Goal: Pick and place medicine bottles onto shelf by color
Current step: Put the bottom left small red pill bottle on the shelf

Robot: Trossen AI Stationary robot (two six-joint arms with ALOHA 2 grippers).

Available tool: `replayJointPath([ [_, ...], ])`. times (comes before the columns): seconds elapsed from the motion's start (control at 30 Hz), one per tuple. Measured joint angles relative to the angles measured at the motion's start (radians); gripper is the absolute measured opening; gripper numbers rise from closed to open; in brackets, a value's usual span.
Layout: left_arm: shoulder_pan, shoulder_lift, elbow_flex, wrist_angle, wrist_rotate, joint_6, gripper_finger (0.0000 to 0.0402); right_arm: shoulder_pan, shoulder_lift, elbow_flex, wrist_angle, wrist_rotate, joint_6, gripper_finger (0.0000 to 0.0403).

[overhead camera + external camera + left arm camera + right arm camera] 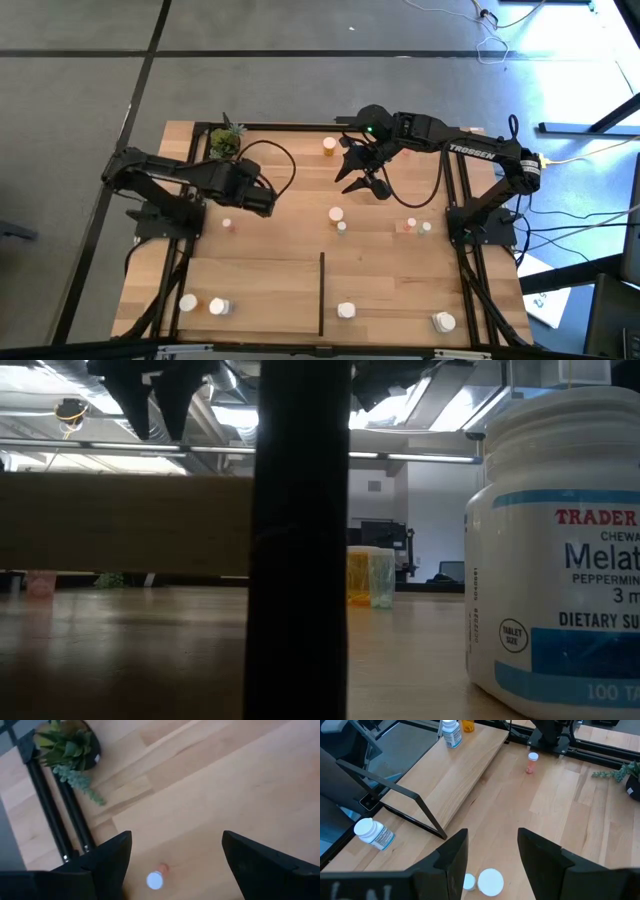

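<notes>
You are hovering the left claw (172, 857), jaws wide, over a small pink-red bottle (155, 879) on the desk (290, 240); centre it between the fingers before descending. The right claw (490, 855), half open and empty, is waiting above two white-capped bottles (490, 881). Nearest label is reading "TRADER", "DIETARY"

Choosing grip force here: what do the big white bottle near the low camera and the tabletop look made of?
The large white labelled bottle looks like glossy opaque plastic, with a ribbed moulded neck and soft highlights. The light plank tabletop looks like pale wood with a matte finish, showing grain and board seams; it may be veneer.
</notes>
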Motion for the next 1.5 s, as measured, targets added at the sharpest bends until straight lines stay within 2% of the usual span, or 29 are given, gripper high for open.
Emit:
replayJointPath([
  [0.13,0.041,-0.046,-0.056,-0.004,0.009,0.006,0.0305,0.0,0.0,0.0,-0.001,0.0,0.015,0.0174],
  [0.33,0.091,-0.157,-0.185,0.012,0.135,-0.003,0.0305,0.0,0.0,0.0,0.001,-0.001,0.082,0.0174],
  [0.47,0.093,-0.24,-0.302,0.116,0.255,-0.006,0.0305,0.0,0.0,0.0,0.017,0.0,0.138,0.0174],
  [0.6,0.086,-0.307,-0.416,0.239,0.306,-0.03,0.0305,0.0,0.0,0.0,0.042,0.001,0.186,0.0174],
  [0.9,0.067,-0.31,-0.547,0.305,0.345,-0.052,0.0305,0.0,0.0,0.0,0.062,0.008,0.185,0.0174],
  [1.17,0.057,-0.312,-0.592,0.326,0.359,-0.056,0.0305,0.0,0.0,0.0,0.06,0.156,0.184,0.0174],
  [1.5,0.057,-0.313,-0.669,0.391,0.398,-0.077,0.0305,0.0,0.0,0.0,0.06,0.157,0.182,0.0174],
])
